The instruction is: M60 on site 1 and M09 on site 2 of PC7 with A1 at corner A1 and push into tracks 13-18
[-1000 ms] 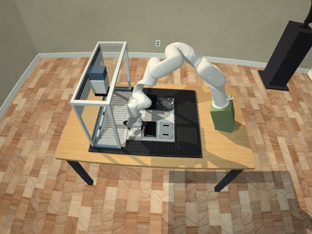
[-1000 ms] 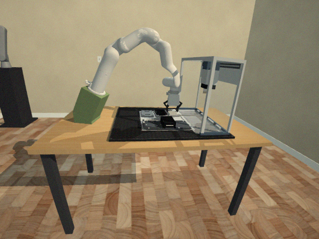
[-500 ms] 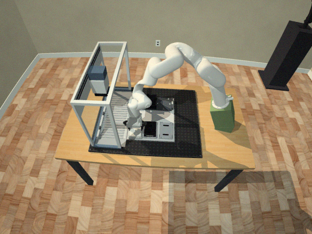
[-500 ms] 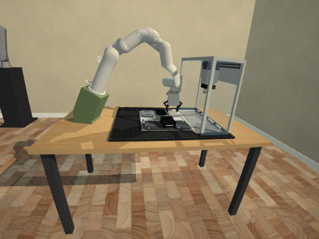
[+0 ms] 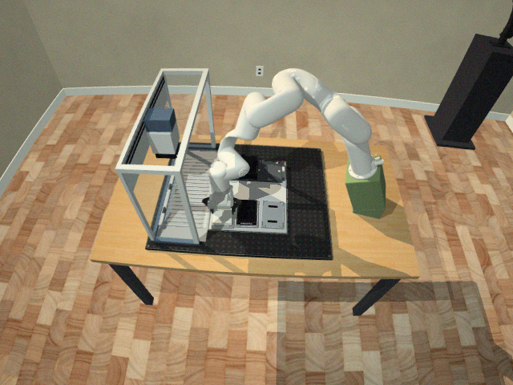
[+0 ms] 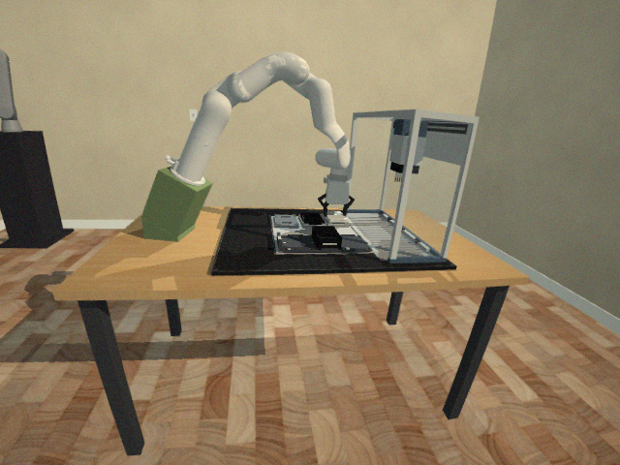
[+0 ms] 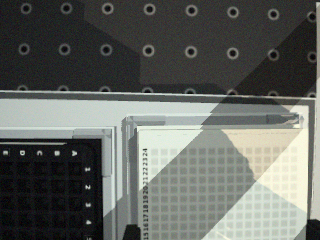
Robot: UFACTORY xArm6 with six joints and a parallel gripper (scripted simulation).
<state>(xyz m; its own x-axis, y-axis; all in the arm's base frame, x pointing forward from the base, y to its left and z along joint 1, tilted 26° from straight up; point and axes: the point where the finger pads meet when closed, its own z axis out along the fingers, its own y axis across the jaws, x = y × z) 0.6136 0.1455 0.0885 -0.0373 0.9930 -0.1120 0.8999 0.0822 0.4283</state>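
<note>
Your wooden table (image 5: 289, 268) (image 6: 150, 282) and black mat (image 5: 306, 186) (image 6: 245, 250) (image 7: 175, 30) stand on parquet. The wrist view cuts off M60's (image 5: 222, 218) (image 6: 337, 218) (image 7: 220, 175) lower part; you can't tell if it's lifted. Your arm (image 5: 273, 108) (image 6: 204, 132) arches over, gripper (image 5: 220, 205) (image 6: 336, 208) (image 7: 220, 232) down, clamped on M60 just beside M06 (image 5: 247, 212) (image 6: 313, 218) (image 7: 50, 195).

One arm (image 5: 273, 109) (image 6: 270, 70), one instrument frame (image 5: 150, 168) (image 6: 406, 200), one green block (image 5: 366, 194) (image 6: 174, 210) and two black plates or blocks (image 5: 247, 212) (image 6: 326, 235) (image 7: 50, 195), one pale plate (image 7: 220, 190) between the fingers.
</note>
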